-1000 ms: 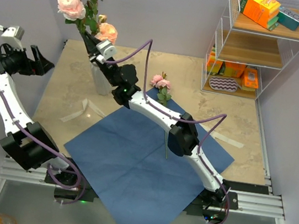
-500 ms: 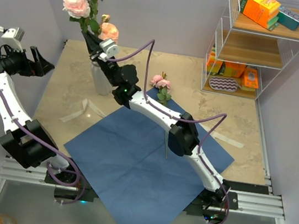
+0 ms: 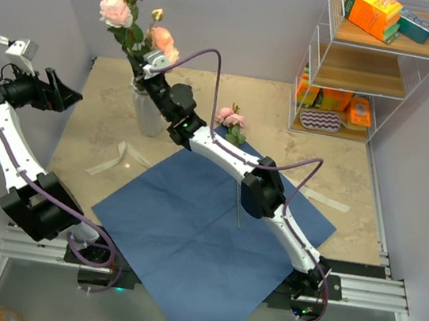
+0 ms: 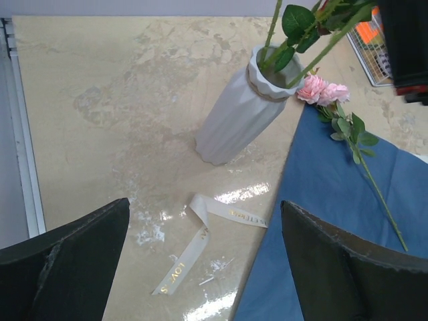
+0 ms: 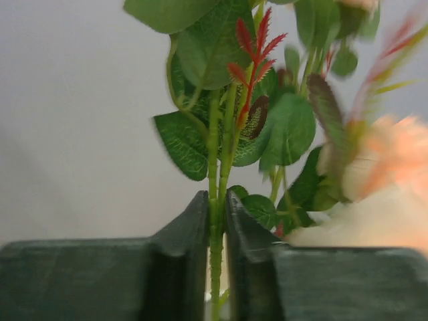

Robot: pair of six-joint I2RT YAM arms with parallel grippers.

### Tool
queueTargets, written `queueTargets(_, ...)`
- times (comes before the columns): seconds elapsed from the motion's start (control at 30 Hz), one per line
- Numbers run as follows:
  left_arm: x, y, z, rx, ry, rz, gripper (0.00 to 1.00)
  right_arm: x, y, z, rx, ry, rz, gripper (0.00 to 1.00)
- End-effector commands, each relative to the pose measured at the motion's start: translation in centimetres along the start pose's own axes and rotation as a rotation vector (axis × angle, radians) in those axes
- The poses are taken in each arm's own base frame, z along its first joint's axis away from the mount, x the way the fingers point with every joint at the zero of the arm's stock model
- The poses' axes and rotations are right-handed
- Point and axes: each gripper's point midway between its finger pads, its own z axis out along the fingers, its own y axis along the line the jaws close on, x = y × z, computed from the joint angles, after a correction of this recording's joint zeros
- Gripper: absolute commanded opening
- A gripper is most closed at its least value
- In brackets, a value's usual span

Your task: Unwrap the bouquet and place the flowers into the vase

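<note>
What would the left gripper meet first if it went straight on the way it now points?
Probably the vase or the flowers in it, straight ahead between the open fingers of the left gripper. The ribbon lies below that line, though depth is hard to judge from the wrist view.

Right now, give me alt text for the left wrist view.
A pale ribbed vase stands on the marble table with green stems in its mouth. A beige ribbon lies before it; one pink rose lies on blue paper beside it. The left end effector is open.
</note>
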Motion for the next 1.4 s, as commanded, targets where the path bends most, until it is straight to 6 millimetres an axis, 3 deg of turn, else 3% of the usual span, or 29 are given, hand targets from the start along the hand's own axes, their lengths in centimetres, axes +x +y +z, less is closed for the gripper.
queueTargets(0.0, -1.7, -2.3, -0.9, 0.062, -0.045, 0.083, 0.99, 1.3, 0.0, -0.3, -0.003, 0.067, 0.018, 0.28)
queueTargets(0.07, -1.7, -2.4, -0.9, 0.060, -0.044, 0.086, 0.99, 0.5, 0.0, -0.2, -0.005, 0.066, 0.035, 0.62)
queueTargets(0.13, -1.6, -2.3, -0.9, 0.061, -0.042, 0.085, 0.99, 0.1, 0.1, -0.3, -0.011, 0.067, 0.045, 0.68)
queueTargets(0.17, -1.7, -2.4, -0.9, 0.062, -0.043, 0.089, 0.99, -0.2, 0.2, -0.4, -0.012, 0.066, 0.050, 0.76)
queueTargets(0.33, -1.8, -2.4, -1.0, 0.057, -0.043, 0.090, 0.99, -3.4, 1.2, -1.2, -0.050, 0.052, 0.063, 0.79)
queueTargets(0.4, -1.7, -2.3, -1.0, 0.054, -0.043, 0.090, 0.99, -3.1, 1.6, -2.4, -0.064, 0.084, 0.066, 0.80)
queueTargets(0.43, -1.7, -2.4, -1.0, 0.054, -0.043, 0.092, 0.99, -6.4, 1.6, -2.5, -0.073, 0.047, 0.078, 0.80)
queueTargets(0.47, -1.8, -2.5, -1.0, 0.055, -0.044, 0.092, 0.99, -5.0, 1.8, -3.8, -0.083, 0.093, 0.077, 0.80)
queueTargets(0.5, -1.7, -2.4, -1.0, 0.053, -0.043, 0.088, 0.99, -5.4, 1.9, -4.4, -0.088, 0.102, 0.086, 0.81)
queueTargets(0.53, -1.7, -2.4, -1.1, 0.052, -0.044, 0.090, 0.99, -9.5, 1.3, -4.9, -0.084, 0.057, 0.096, 0.82)
queueTargets(0.57, -1.8, -2.4, -1.0, 0.052, -0.043, 0.090, 0.99, -7.2, 1.5, -6.7, -0.091, 0.122, 0.096, 0.82)
queueTargets(0.6, -1.7, -2.4, -1.0, 0.049, -0.043, 0.088, 0.99, -8.0, 1.2, -7.6, -0.089, 0.126, 0.109, 0.82)
queueTargets(0.63, -1.8, -2.3, -1.1, 0.047, -0.044, 0.089, 0.99, -10.9, 0.5, -8.5, -0.081, 0.099, 0.118, 0.84)
queueTargets(0.67, -1.8, -2.4, -1.1, 0.048, -0.044, 0.088, 0.99, -9.2, 0.4, -10.3, -0.077, 0.157, 0.112, 0.84)
queueTargets(0.77, -2.1, -2.5, -1.3, 0.041, -0.047, 0.095, 0.99, -8.5, -1.2, -14.0, -0.020, 0.280, 0.113, 0.86)
queueTargets(0.8, -2.2, -2.5, -1.3, 0.037, -0.047, 0.099, 0.99, -6.7, -1.8, -15.6, 0.007, 0.380, 0.097, 0.87)
queueTargets(0.87, -2.4, -2.8, -1.5, 0.032, -0.050, 0.109, 0.99, -5.5, -3.0, -17.9, 0.053, 0.486, 0.076, 0.95)
queueTargets(0.93, -2.5, -3.0, -1.7, 0.031, -0.054, 0.114, 0.99, -2.4, -4.9, -20.9, 0.132, 0.653, 0.060, 0.99)
queueTargets(1.03, -2.7, -3.3, -1.8, 0.033, -0.058, 0.116, 0.99, 1.5, -8.1, -24.8, 0.259, 0.840, 0.074, 0.98)
queueTargets(1.1, -2.8, -3.5, -1.9, 0.037, -0.062, 0.115, 0.99, 4.0, -11.1, -27.4, 0.378, 0.943, 0.113, 0.89)
queueTargets(1.2, -2.8, -3.6, -1.9, 0.036, -0.064, 0.112, 0.99, 5.7, -14.1, -29.7, 0.480, 0.979, 0.169, 0.85)
queueTargets(1.27, -2.8, -3.6, -1.9, 0.035, -0.063, 0.119, 0.99, 6.9, -14.9, -31.4, 0.505, 1.002, 0.172, 0.86)
queueTargets(1.37, -2.7, -3.6, -1.9, 0.035, -0.061, 0.124, 0.99, 9.2, -16.1, -32.3, 0.532, 1.060, 0.161, 0.86)
